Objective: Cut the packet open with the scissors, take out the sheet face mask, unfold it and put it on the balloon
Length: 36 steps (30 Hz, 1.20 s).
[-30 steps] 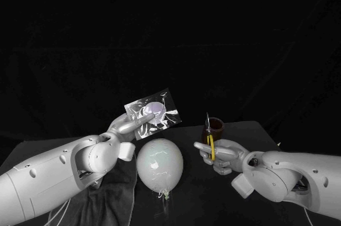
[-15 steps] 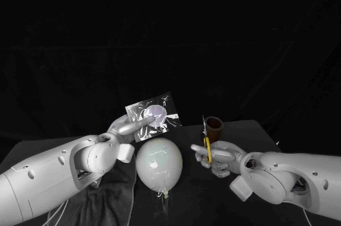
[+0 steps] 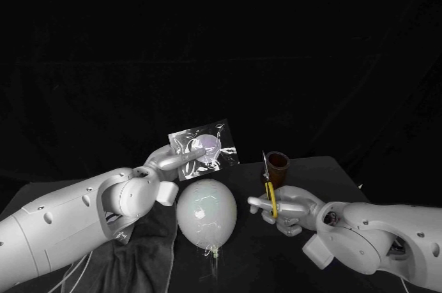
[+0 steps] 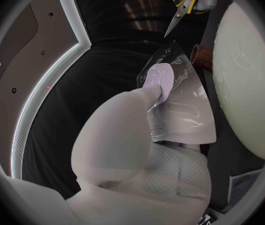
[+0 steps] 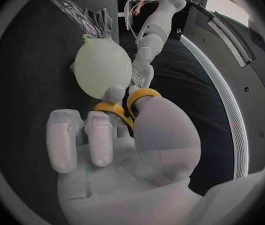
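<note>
In the head view, my left hand (image 3: 175, 157) sat just left of the frame's centre, raised off the table (image 3: 313, 172). It pinched the packet (image 3: 204, 147) by its lower left part between thumb and fingers. The packet stood up above the hand, tilted a little, near the middle of the frame and clear of everything below it. Its film was see-through, and a pale rounded patch showed inside it. In the left wrist view a fingertip (image 4: 159, 82) pressed right on that patch.

The balloon (image 3: 206, 213) lay on the table below the packet, in the lower centre of the frame. Its knotted end pointed toward the bottom edge. A dark cloth (image 3: 138, 261) lay crumpled beside it at the lower left.

My right hand (image 3: 285, 207) was right of centre, just beside the balloon but not touching it. It held the scissors (image 3: 270, 184) by their yellow handles with the thumb and a finger through their loops and the blades pointing straight up. The tips were level with the packet's lower edge and well apart from it. A brown cup (image 3: 278, 167) stood on the table right behind the blades.
</note>
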Each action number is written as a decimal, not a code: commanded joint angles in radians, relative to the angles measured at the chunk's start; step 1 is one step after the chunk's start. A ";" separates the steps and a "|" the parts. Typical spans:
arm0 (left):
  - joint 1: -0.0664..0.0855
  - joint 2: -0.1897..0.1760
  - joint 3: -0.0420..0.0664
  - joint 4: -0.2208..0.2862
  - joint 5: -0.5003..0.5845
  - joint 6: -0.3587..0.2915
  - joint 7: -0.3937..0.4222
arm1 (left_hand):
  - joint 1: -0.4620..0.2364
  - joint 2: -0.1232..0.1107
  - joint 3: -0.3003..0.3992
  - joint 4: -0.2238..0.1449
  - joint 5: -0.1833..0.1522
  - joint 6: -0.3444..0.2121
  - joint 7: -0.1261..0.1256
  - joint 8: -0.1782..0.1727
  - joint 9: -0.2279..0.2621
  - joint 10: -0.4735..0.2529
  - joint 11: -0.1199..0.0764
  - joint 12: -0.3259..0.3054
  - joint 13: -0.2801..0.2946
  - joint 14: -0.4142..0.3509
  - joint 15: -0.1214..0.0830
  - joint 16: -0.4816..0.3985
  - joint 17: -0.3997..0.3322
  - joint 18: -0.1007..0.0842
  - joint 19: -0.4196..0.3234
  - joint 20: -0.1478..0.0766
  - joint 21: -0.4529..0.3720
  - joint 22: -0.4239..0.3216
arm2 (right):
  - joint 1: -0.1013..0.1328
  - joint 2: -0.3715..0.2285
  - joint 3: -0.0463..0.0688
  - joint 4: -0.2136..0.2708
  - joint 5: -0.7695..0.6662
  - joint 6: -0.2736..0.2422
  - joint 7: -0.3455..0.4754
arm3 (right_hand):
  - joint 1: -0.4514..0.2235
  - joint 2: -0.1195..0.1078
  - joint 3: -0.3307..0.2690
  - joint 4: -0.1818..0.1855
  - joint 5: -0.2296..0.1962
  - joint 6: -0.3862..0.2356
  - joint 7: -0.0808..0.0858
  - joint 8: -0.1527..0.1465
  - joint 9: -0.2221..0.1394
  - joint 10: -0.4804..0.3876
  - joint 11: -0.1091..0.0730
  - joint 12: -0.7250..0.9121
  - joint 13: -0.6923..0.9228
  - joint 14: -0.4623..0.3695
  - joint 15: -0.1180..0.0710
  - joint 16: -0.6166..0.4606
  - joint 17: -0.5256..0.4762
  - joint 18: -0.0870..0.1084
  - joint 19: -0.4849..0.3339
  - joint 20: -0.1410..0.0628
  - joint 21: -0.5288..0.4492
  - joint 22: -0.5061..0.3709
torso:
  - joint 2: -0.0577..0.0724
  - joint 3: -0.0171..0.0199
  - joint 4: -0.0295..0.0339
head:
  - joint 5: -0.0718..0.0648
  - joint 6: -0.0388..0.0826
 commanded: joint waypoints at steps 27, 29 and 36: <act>0.061 0.080 -0.001 -0.027 -0.019 0.041 -0.064 | -0.008 0.012 0.011 -0.004 0.003 0.005 0.000 0.005 0.108 0.014 -0.005 -0.001 0.000 0.006 -0.002 -0.001 0.003 0.011 0.011 -0.001 0.008 0.000 | -0.100 -0.029 -0.011 0.049 -0.274 -0.123 0.134 | -0.033 -0.076 -0.253 0.092 -0.004 -0.260 0.146 -0.170 -0.177 0.189 0.102 1.059 0.280 0.106 0.054 0.003 0.263 -0.005 0.066 0.065 -0.002 0.241 | -0.006 0.0254 -0.0114 | -0.022 -0.037; 0.061 0.079 -0.001 -0.025 -0.019 0.044 -0.063 | -0.008 0.012 0.011 -0.004 0.003 0.005 0.000 0.005 0.108 0.014 -0.005 -0.001 0.000 0.006 -0.002 -0.001 0.003 0.011 0.011 -0.001 0.008 0.000 | -0.103 -0.029 -0.011 0.051 -0.263 -0.127 0.139 | -0.016 -0.071 -0.323 0.118 -0.001 -0.259 0.134 -0.168 -0.186 0.189 0.086 1.059 0.280 0.106 0.039 0.003 0.263 0.012 0.021 0.063 -0.073 0.215 | -0.006 0.0270 -0.0128 | -0.022 -0.041; 0.061 0.080 -0.001 -0.020 -0.018 0.051 -0.062 | -0.009 0.011 0.012 -0.004 0.003 0.005 0.000 0.005 0.108 0.014 -0.005 -0.001 0.000 0.006 -0.002 -0.001 0.004 0.011 0.011 -0.001 0.008 0.000 | -0.108 -0.031 -0.011 0.056 -0.254 -0.141 0.123 | 0.000 -0.047 -0.474 0.121 -0.001 -0.195 0.118 -0.156 -0.200 0.109 0.074 0.756 0.103 0.086 0.025 -0.031 0.198 0.039 -0.042 0.036 -0.192 0.166 | -0.007 0.0290 -0.0114 | -0.030 -0.044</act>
